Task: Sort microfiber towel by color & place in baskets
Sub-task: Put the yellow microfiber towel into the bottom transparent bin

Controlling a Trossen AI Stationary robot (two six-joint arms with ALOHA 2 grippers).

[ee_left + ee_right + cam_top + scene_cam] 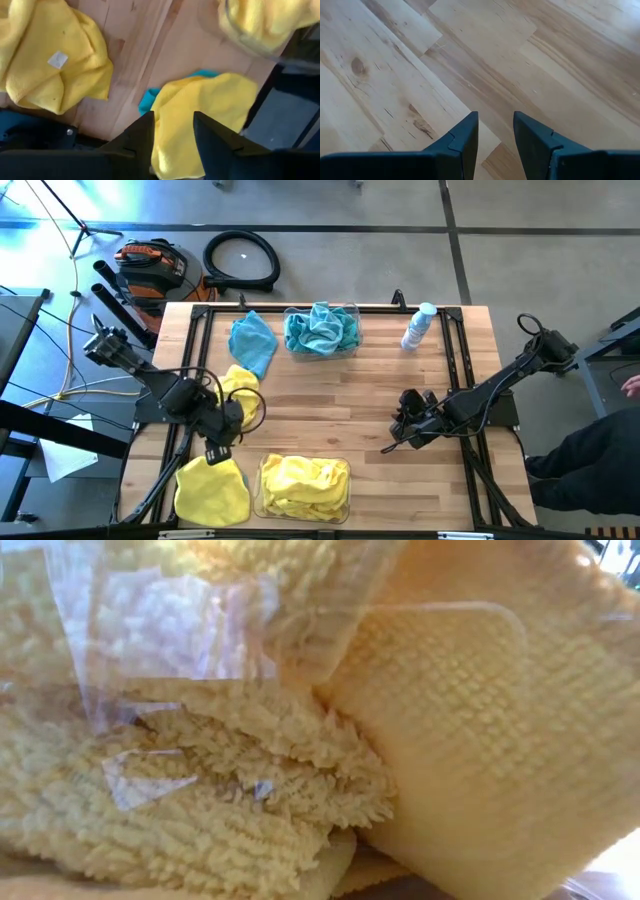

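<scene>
A clear basket (262,502) at the near edge holds yellow towels (305,483), which also fill the low view (300,770). The far basket (352,308) holds teal towels (322,330). Loose on the table lie a teal towel (252,340), a yellow one (240,385) and another yellow one (212,490) at the near left. My left gripper (215,450) hangs open above that last towel (200,105), pointing down, clear of it. A teal edge (146,100) peeks from under the towel. My right gripper (402,430) stands open over bare wood (495,115).
A small white-and-blue bottle (418,327) stands at the far right. The middle and right of the wooden table (340,405) are bare. A person's dark sleeve (590,455) shows beyond the table's right edge. Dark frame rails (192,380) run along the sides.
</scene>
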